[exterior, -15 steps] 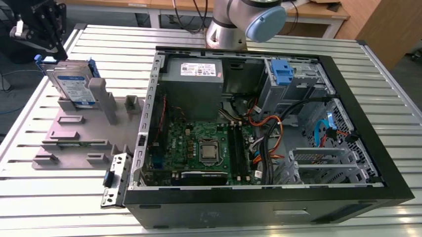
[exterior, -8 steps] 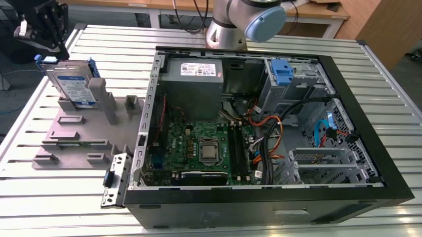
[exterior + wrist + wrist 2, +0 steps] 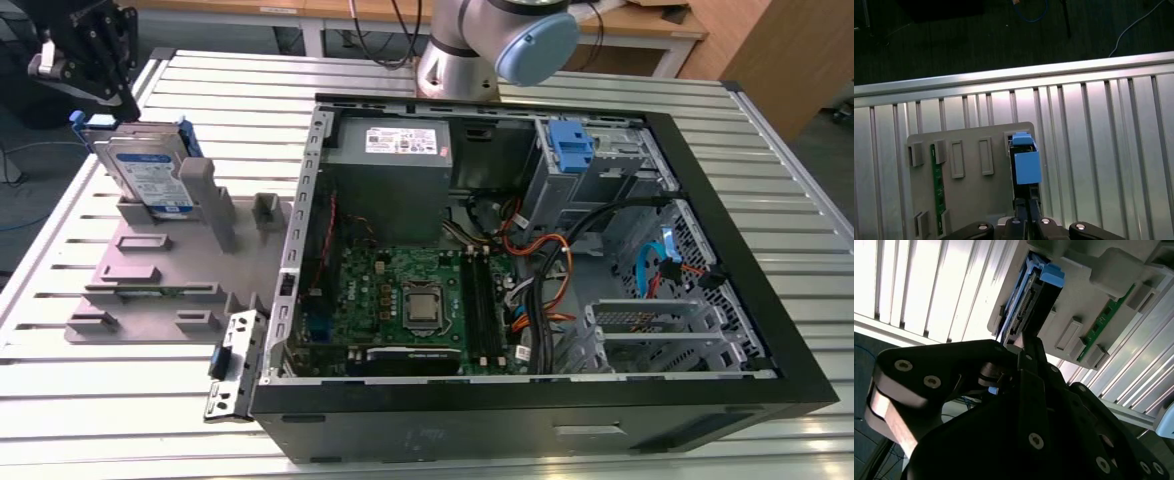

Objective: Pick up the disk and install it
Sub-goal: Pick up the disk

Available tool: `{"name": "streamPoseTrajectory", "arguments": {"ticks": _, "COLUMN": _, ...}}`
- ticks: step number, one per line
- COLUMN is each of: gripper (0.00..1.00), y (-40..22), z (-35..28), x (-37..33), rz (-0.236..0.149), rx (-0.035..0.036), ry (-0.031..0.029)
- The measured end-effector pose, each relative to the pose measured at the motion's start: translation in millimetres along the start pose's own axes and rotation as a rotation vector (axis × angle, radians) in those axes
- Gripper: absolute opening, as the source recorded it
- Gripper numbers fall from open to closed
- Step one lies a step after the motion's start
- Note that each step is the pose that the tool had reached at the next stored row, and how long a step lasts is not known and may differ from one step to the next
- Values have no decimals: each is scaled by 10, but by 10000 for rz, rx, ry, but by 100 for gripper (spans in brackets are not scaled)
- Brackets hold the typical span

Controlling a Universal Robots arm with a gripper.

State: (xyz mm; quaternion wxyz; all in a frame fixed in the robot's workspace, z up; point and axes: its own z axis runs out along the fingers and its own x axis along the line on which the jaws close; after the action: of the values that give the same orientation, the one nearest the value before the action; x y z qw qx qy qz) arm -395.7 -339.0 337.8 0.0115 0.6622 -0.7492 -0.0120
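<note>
The disk (image 3: pixel 147 170) stands on edge in a slot of the grey holder (image 3: pixel 140 265) at the exterior view's left, label facing out, blue rails on its edges. My gripper (image 3: pixel 118 100) hangs just above its upper far corner. In the first wrist view the disk (image 3: pixel 1025 167) shows edge-on with its blue rail, and the gripper (image 3: pixel 1027 207) sits right beside it, its two fingers pressed together with nothing between them. In the second wrist view the disk (image 3: pixel 1029 305) lies just beyond the gripper (image 3: pixel 1026 347).
The open computer case (image 3: pixel 747 330) lies at the exterior view's right, with a power supply (image 3: pixel 400 145) and a metal drive cage carrying a blue bracket (image 3: pixel 570 145). A green memory stick (image 3: pixel 936 185) sits in the holder (image 3: pixel 969 200). A ribbed metal table (image 3: pixel 1094 150) carries everything.
</note>
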Motion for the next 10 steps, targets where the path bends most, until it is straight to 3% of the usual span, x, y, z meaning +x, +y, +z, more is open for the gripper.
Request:
{"name": "streamPoseTrajectory", "arguments": {"ticks": 1, "gripper": 11, "y": 0, "z": 0, "x": 0, "rz": 0, "rx": 0, "ry": 0}}
{"name": "streamPoseTrajectory", "arguments": {"ticks": 4, "gripper": 29, "y": 0, "z": 0, "x": 0, "rz": 0, "rx": 0, "ry": 1}}
{"name": "streamPoseTrajectory", "arguments": {"ticks": 7, "gripper": 35, "y": 0, "z": 0, "x": 0, "rz": 0, "rx": 0, "ry": 0}}
{"name": "streamPoseTrajectory", "arguments": {"ticks": 8, "gripper": 47, "y": 0, "z": 1, "x": 0, "rz": 1, "rx": 0, "ry": 1}}
{"name": "streamPoseTrajectory", "arguments": {"ticks": 10, "gripper": 53, "y": 0, "z": 1, "x": 0, "rz": 0, "rx": 0, "ry": 0}}
